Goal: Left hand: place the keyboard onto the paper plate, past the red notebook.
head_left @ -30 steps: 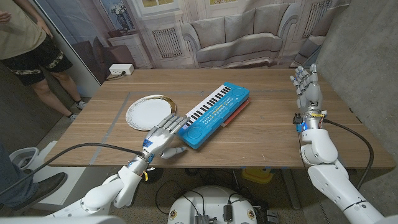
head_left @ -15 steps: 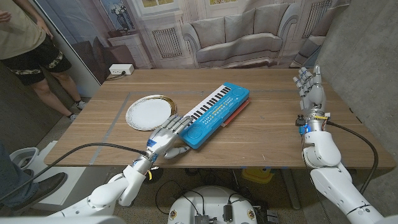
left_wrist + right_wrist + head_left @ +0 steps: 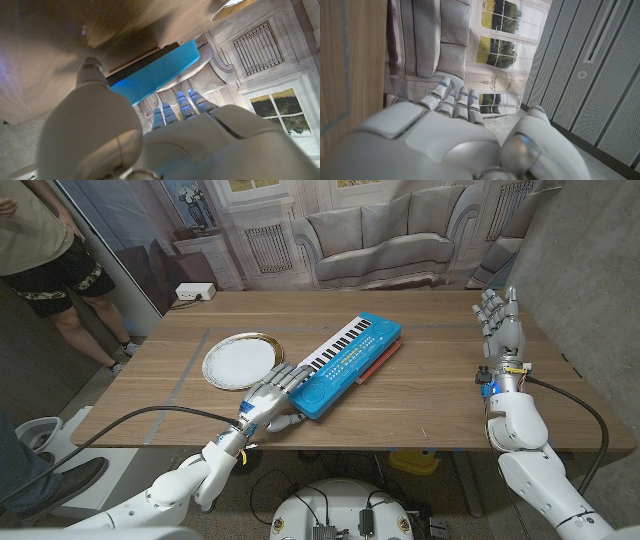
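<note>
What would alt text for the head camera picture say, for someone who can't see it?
A robot's left hand reaches the near end of a blue toy keyboard lying on a red notebook on a wooden table. A white paper plate sits left of it; the right hand stands raised, holding nothing.

Wooden table (image 3: pixel 420 395), pale tape lines on its surface. Paper plate (image 3: pixel 239 361) lies toward the left edge. Blue keyboard (image 3: pixel 348 362) lies diagonally near centre, atop a red notebook (image 3: pixel 382 359).
</note>
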